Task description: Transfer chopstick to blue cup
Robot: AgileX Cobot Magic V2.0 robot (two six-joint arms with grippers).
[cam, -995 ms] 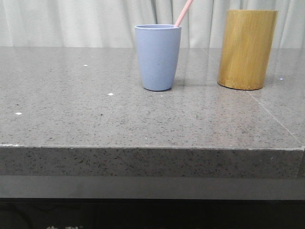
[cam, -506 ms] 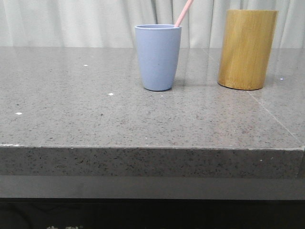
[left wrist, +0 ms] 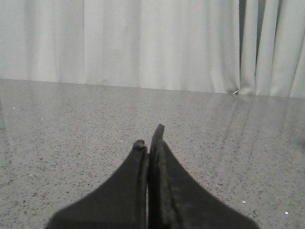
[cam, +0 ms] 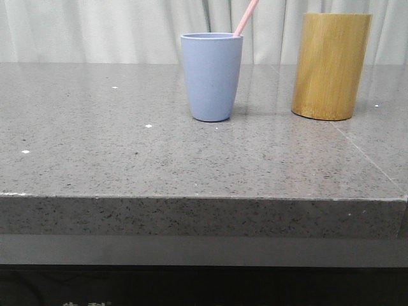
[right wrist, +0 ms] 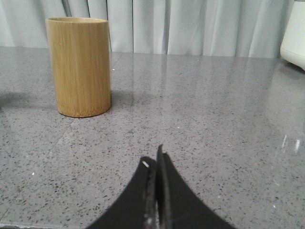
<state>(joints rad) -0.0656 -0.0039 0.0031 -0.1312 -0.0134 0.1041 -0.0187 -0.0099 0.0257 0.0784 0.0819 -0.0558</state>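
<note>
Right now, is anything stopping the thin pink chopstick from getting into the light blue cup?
Nothing visible: the thin pale pink chopstick already stands inside the matte light blue cup, leaning over its rim. The tall bamboo holder stands apart, beside it.

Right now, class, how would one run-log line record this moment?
chopstick: in blue cup, leaning right | bamboo holder: upright, right of cup | left gripper: fingers shut, empty | right gripper: fingers shut, empty

A tall bamboo holder [cam: 331, 65] stands upright on a speckled grey stone table [cam: 127, 159], white curtains [cam: 95, 29] behind.
</note>
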